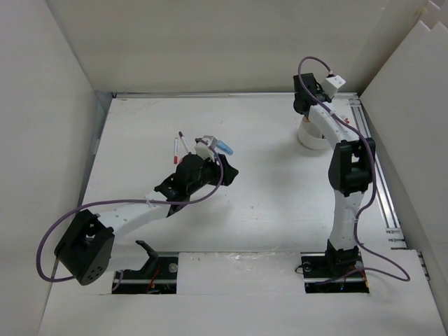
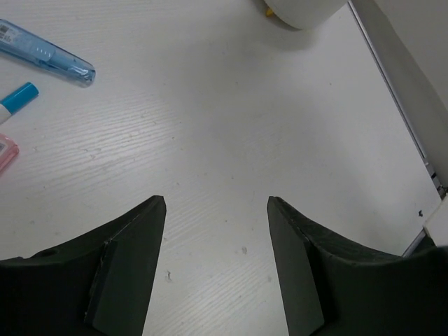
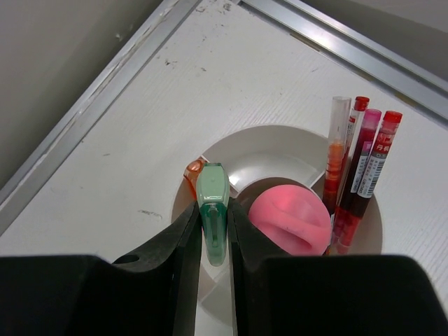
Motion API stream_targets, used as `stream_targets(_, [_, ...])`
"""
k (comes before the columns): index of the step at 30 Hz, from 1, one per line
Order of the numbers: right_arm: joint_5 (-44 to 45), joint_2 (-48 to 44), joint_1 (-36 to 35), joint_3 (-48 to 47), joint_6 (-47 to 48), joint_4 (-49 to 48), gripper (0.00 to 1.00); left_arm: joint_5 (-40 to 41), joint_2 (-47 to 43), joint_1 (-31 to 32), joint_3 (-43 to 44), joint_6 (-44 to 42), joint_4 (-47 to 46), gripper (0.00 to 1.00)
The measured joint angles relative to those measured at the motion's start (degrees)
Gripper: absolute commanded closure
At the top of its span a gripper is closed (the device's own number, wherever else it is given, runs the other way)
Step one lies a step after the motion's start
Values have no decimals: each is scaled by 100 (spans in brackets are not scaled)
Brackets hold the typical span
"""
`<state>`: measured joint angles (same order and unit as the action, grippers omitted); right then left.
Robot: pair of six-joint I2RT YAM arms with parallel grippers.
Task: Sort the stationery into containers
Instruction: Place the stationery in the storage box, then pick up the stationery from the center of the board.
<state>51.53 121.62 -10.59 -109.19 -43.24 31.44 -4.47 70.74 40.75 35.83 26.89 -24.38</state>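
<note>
My right gripper (image 3: 212, 210) is shut on a translucent green pen-like piece (image 3: 212, 192) and holds it over the left side of the round white divided cup (image 3: 269, 140). In the cup are a round pink eraser (image 3: 289, 220), several red pens (image 3: 360, 164) and an orange piece (image 3: 192, 173). From above, the cup (image 1: 309, 138) sits under the right gripper (image 1: 308, 115). My left gripper (image 2: 217, 203) is open and empty above bare table. To its left lie a blue pen (image 2: 45, 52), a blue-capped white marker (image 2: 17, 98) and a pink piece (image 2: 4, 150).
Two thin white pens, one with a red end and one with a dark end, lie left of the left gripper (image 1: 225, 170), and the blue pen (image 1: 224, 148) lies just behind it. A metal rail (image 1: 374, 175) runs along the right wall. White walls close in the table.
</note>
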Motion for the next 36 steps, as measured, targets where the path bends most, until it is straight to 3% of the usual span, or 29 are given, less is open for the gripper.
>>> stream_targets(7, [22,299,-22,-59,59,-7,86,289,13,0,31,7,190,43])
stream_targets(12, [72,332,-81,-122,103,-20,60,407,15,0,83,7,201,43])
stream_targets(16, [52,332,-155,-122,96,-33,48,540,55,0,87,7,236,38])
stream_targets(23, [-232,-149,-236,201,-52,-35,47,1121,216,0,234,-7,490,37])
stream_targets(25, [-409,-584,-264,520,-162,-35,50,1423,319,0,310,-26,590,40])
stream_targets(30, [-1078,-2107,-525,1672,-385,-415,100,2070,673,-2,546,-87,942,46])
stream_targets(36, [-2006,-3576,-1172,3296,-627,-1143,100,2557,1141,0,848,-42,1373,46])
